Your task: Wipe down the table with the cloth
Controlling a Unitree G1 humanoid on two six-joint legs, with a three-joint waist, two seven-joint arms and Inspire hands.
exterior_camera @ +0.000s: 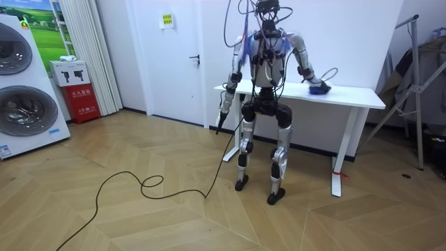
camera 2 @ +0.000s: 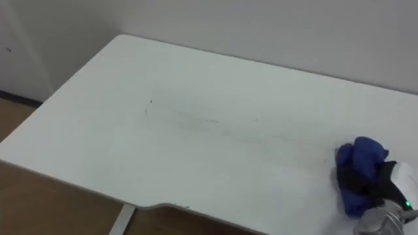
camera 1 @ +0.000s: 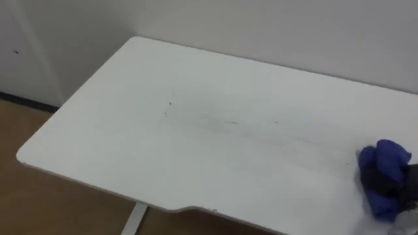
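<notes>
So the wooden floor (exterior_camera: 139, 209) takes up the whole lower half of the room view, with a washing machine (exterior_camera: 21, 90) at the far left edge and a white door (exterior_camera: 178, 56) upper left of centre; the white table (camera 1: 196, 150) is against the wall, upper right of centre in the room view, and runs across most of both eye views from the upper left down to the right edge; the robot stands right at its front edge, facing it, back to the room camera, near the table's end on the room view's left; a small red cabinet (exterior_camera: 82, 94) sits next to the washer; the blue cloth (camera 1: 385, 173) is bunched up on the tabletop at the lower right of the eye views, close to the right edge of the frame; the right hand (camera 2: 385, 186) is on it, dark fingers (camera 2: 356, 179) curled around the bundle, so it's gripping the cloth; the left hand (exterior_camera: 224, 103) hangs down by the table's end on the room view's left, can't tell what its fingers are doing; smallest bit, a couple of tiny dark specks (camera 1: 168, 106) and a faint grey smudge (camera 1: 228, 122) on the tabletop, around upper centre of the left eye view, well apart from the cloth
</notes>
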